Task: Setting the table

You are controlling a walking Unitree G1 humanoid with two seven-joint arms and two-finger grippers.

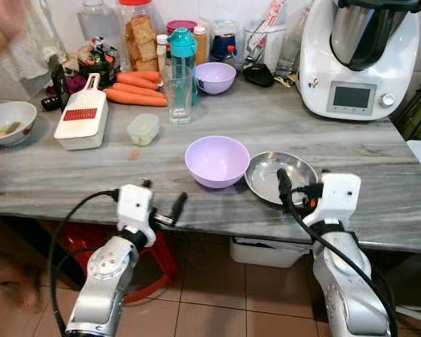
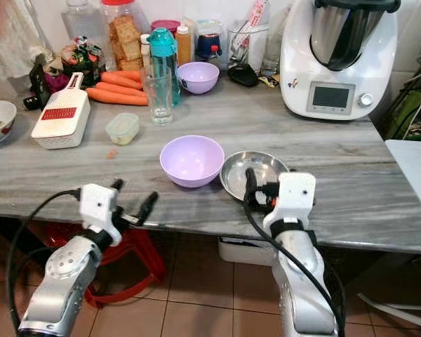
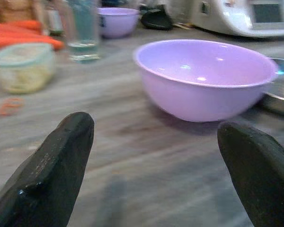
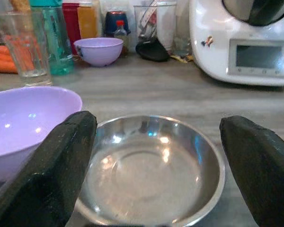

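Note:
A lilac plastic bowl (image 1: 217, 160) stands near the front of the grey marble counter (image 1: 379, 175). A shallow steel dish (image 1: 281, 177) touches it on its right. My left gripper (image 1: 162, 199) is open at the counter's front edge, a short way left of and before the lilac bowl (image 3: 203, 78), with nothing between its fingers (image 3: 52, 175). My right gripper (image 1: 302, 186) is open over the near rim of the steel dish (image 4: 151, 165), one fingertip (image 1: 284, 182) above the dish. It holds nothing.
Further back stand a drinking glass (image 1: 177, 93), a teal bottle (image 1: 182, 49), a second lilac bowl (image 1: 215, 77), carrots (image 1: 135, 88), a white grater box (image 1: 82, 116), a small lidded tub (image 1: 143, 129) and a white bowl (image 1: 7, 121). A white kitchen machine (image 1: 358, 63) is back right. A person's blurred arm (image 1: 7, 24) is top left.

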